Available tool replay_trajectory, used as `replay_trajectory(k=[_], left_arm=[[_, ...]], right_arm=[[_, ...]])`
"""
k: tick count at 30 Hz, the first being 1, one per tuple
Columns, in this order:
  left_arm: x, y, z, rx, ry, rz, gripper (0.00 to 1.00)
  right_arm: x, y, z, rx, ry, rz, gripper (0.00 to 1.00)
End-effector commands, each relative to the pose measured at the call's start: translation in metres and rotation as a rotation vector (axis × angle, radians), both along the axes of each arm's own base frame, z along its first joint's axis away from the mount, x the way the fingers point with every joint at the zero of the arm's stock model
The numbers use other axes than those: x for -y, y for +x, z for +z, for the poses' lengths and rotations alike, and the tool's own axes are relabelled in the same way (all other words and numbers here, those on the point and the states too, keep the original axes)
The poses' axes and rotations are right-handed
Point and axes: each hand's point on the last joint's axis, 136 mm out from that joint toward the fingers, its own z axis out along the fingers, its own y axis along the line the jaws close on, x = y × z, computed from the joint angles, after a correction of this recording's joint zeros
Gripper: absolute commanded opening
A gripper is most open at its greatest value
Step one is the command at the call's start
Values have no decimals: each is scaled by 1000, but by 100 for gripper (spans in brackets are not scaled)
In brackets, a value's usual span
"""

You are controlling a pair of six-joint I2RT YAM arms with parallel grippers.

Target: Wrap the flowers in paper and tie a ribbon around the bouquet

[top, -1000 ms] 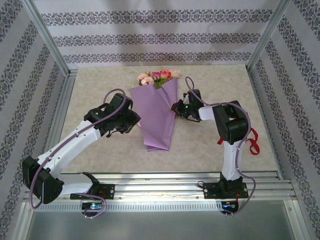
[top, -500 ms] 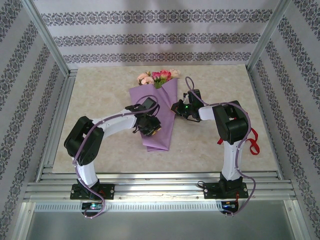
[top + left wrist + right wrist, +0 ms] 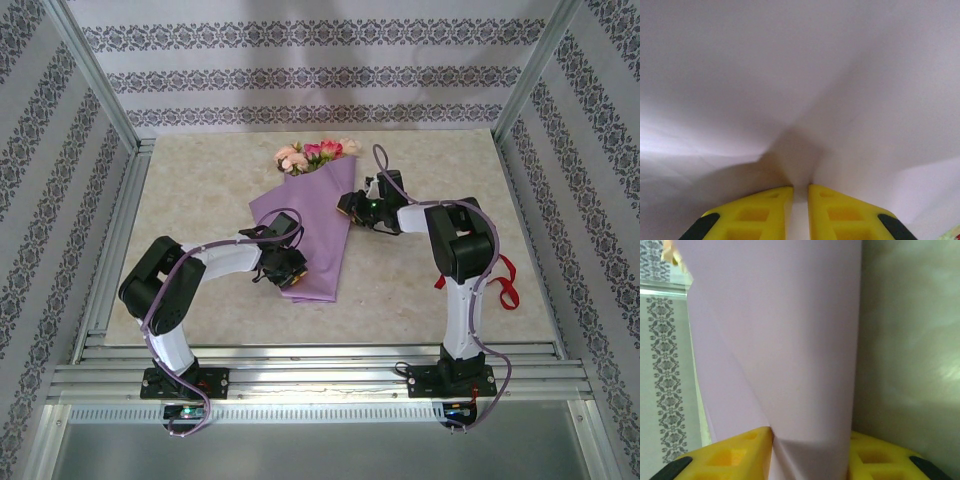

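This is a robot test cell in a lab, dressed up like a room rather than a real home. A pale marbled tabletop (image 3: 200,180) sits inside a cage of bare aluminium posts (image 3: 95,75) that rise from its far corners. Behind the tabletop and along both its sides stand flat panels (image 3: 320,60) printed with grey damask stripes, like wallpaper on a stage set. Slotted aluminium rails (image 3: 320,365) run along the tabletop's near edge, and two white-and-black robot arms (image 3: 215,255) are bolted to them side by side. Nearer than the rails lies a plain grey metal sheet (image 3: 320,445).
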Motion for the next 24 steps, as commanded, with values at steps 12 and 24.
replay_trajectory(k=[12, 24], left_arm=[[-15, -22, -37, -112, 84, -26, 13], [-18, -22, -39, -118, 87, -46, 12]], right_arm=[[21, 53, -2, 40, 17, -89, 0], [27, 93, -7, 30, 52, -155, 17]])
